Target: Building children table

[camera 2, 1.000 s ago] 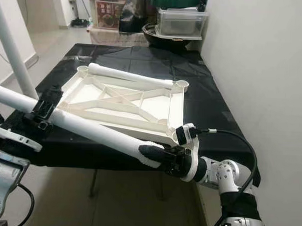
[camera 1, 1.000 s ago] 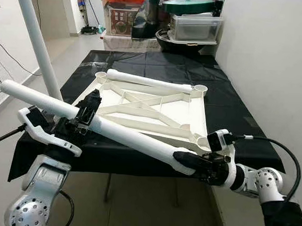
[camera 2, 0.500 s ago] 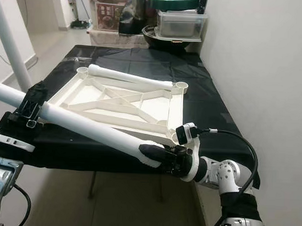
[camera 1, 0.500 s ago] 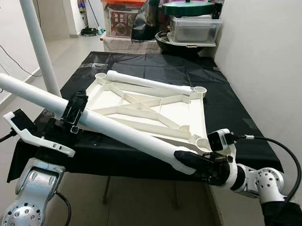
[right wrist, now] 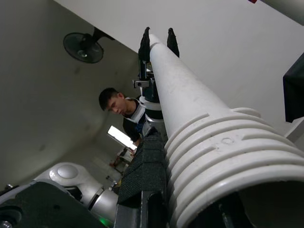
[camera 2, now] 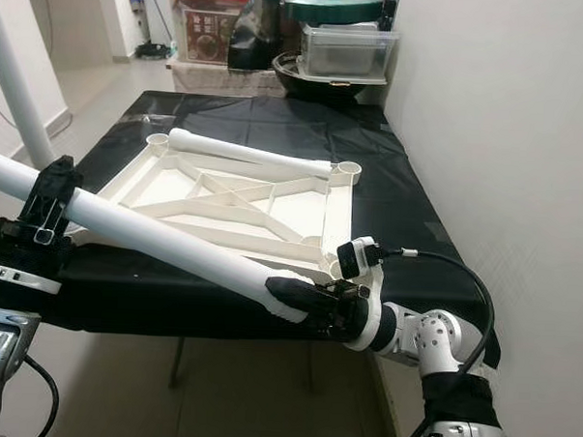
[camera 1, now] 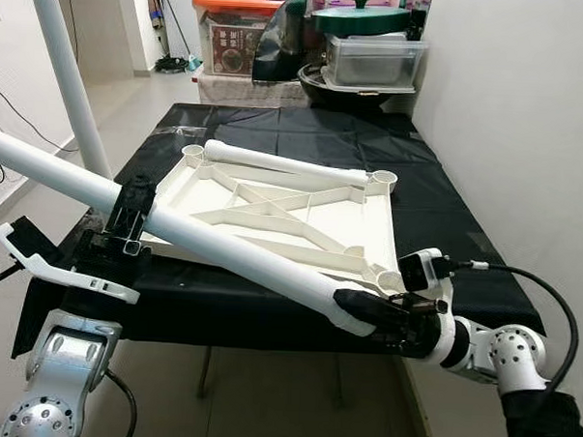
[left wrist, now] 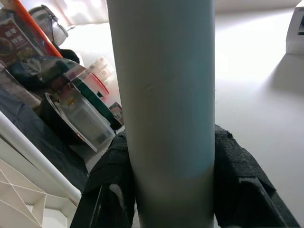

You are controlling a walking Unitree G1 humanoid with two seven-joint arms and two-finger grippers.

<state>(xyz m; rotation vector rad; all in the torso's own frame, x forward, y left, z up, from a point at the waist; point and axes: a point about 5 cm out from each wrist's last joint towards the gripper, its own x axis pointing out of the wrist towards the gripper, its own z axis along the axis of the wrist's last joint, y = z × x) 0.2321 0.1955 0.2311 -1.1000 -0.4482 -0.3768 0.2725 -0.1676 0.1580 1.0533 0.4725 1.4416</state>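
Note:
A long white table leg (camera 1: 222,249) slants across the table's front edge, held by both grippers. My left gripper (camera 1: 127,216) is shut on it near its upper left part; its black fingers (left wrist: 111,190) clamp both sides of the tube (left wrist: 164,95). My right gripper (camera 1: 360,309) is shut on the leg's ribbed lower end (right wrist: 228,156), just in front of the near right corner socket (camera 1: 393,278). The white tabletop (camera 1: 302,204) lies upside down, ribs upward, on the black-covered table (camera 1: 446,216). A second leg (camera 1: 284,162) lies along the tabletop's far edge.
A third white leg (camera 1: 70,83) stands upright left of the table. Storage boxes (camera 1: 376,53) and an orange-lidded bin (camera 1: 232,27) are stacked behind the table. A white wall (camera 1: 519,112) runs close along the right. A person (right wrist: 118,102) is behind my left arm.
My left gripper has swung the leg's upper end to the left and away from the tabletop. The right gripper has held the ribbed end almost still.

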